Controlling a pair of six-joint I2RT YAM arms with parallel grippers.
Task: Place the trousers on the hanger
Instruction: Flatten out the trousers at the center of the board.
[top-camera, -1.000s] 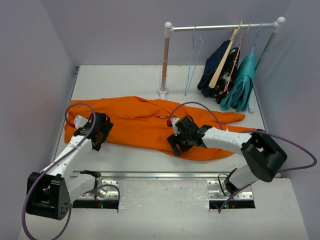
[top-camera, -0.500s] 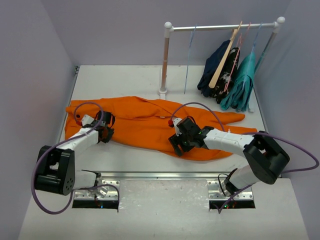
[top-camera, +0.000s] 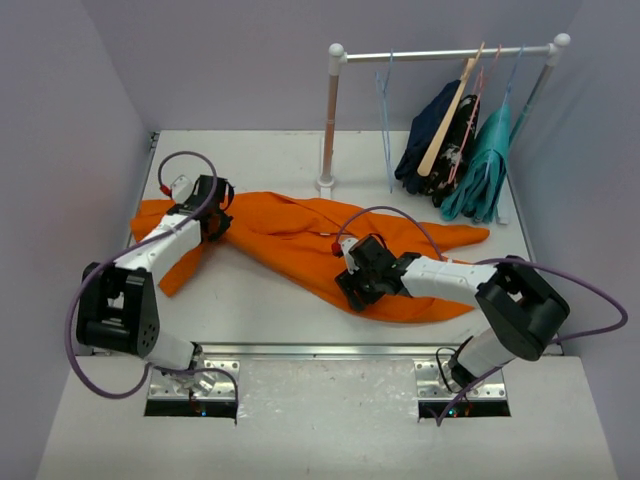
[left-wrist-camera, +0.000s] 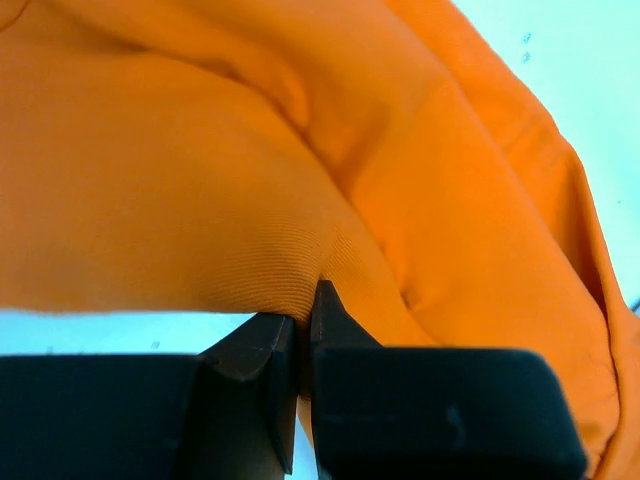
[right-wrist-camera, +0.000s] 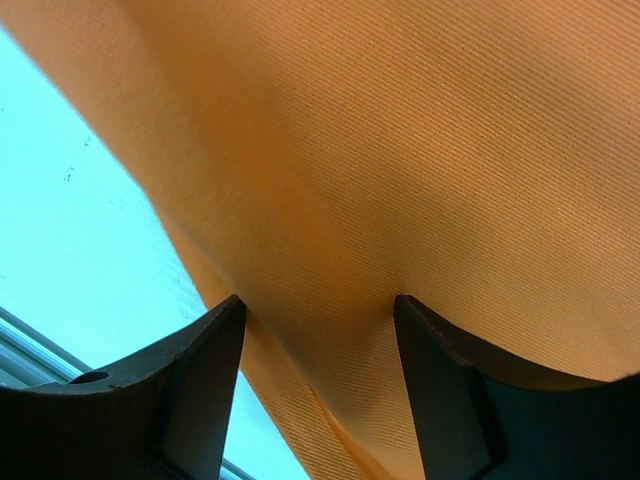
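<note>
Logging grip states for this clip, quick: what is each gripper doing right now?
Left gripper: closed, pinching a fold of the trousers.
Right gripper: open, jaws apart over the trousers.

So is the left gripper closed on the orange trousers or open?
Shut on them. In the left wrist view the left gripper has its fingertips together, a fold of the trousers pinched between them.

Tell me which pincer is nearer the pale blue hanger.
Right. Right pincer is over the trousers, nearside of the hanger; left pincer pinches the trousers well off to its left.
</note>
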